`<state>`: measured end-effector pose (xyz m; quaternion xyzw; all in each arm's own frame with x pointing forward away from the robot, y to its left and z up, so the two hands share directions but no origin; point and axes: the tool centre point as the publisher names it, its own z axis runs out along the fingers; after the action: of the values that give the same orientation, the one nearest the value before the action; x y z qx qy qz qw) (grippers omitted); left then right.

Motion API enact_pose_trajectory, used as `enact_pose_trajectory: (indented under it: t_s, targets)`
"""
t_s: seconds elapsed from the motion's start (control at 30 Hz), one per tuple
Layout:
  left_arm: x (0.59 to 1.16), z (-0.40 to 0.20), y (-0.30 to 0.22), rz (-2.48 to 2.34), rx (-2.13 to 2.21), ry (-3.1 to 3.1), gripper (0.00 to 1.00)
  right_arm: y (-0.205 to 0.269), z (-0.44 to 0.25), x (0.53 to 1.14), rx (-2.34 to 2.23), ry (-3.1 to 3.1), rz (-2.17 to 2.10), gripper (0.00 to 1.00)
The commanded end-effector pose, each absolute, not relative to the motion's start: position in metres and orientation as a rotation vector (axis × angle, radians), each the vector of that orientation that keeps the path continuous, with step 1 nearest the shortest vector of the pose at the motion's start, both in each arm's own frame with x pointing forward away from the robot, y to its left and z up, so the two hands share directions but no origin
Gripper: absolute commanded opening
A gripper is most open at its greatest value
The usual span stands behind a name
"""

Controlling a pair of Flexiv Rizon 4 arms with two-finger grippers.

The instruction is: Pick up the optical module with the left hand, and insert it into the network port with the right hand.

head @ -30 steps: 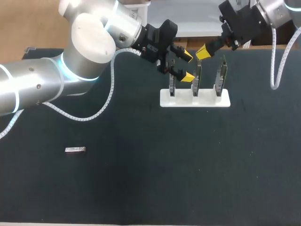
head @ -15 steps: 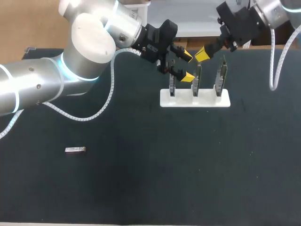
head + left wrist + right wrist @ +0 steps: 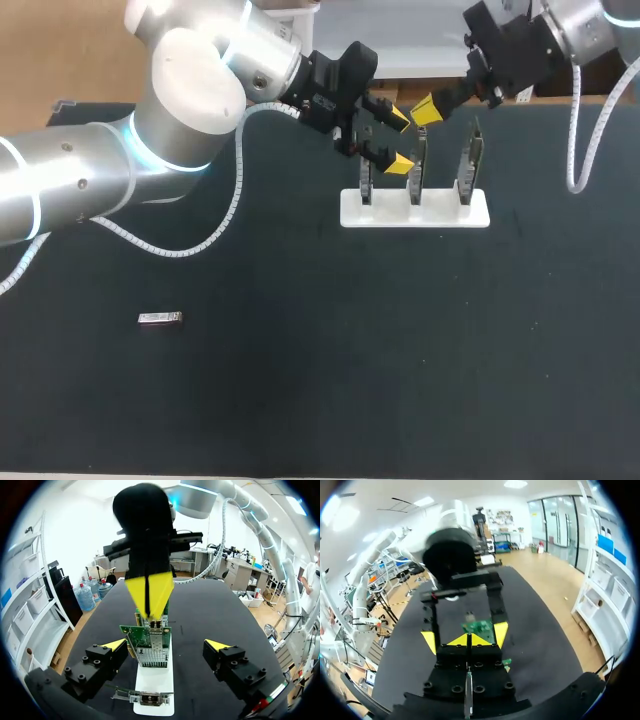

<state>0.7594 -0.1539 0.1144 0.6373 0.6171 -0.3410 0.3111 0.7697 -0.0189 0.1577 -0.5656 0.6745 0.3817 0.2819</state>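
Clearly a long reach to the module

Found the optical module (image 3: 160, 319) flat on the table (image 3: 300, 400), down on the left arm's side and well apart from both arms, long axis running side to side. Held the left gripper (image 3: 386, 141) spread and empty at the white rack (image 3: 414, 210) of boards, with the right gripper (image 3: 428, 110) pinched closed on nothing just beyond. Judged the left arm the nearer.

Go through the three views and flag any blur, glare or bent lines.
Head view: even light, the optical module crisp on the dark table, a bright sheen on the left arm. Left wrist view: fisheye curves the table's edges, yet the right hand is sharp. Right wrist view: the left arm ahead looks smeared and soft.
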Motion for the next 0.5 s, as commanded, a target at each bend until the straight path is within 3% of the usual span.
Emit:
enact_pose_trajectory:
  t_s: [0.03, 0.5]
  targets:
    - [0.762, 0.115, -0.155, -0.902, 1.688, 1.632, 1.00, -0.039, 0.165, 0.772, -1.486, 1.758, 1.027, 0.00]
    - [0.762, 0.115, -0.155, -0.902, 1.688, 1.632, 1.00, -0.106, 0.173, 0.757, -1.564, 1.626, 1.055, 0.00]
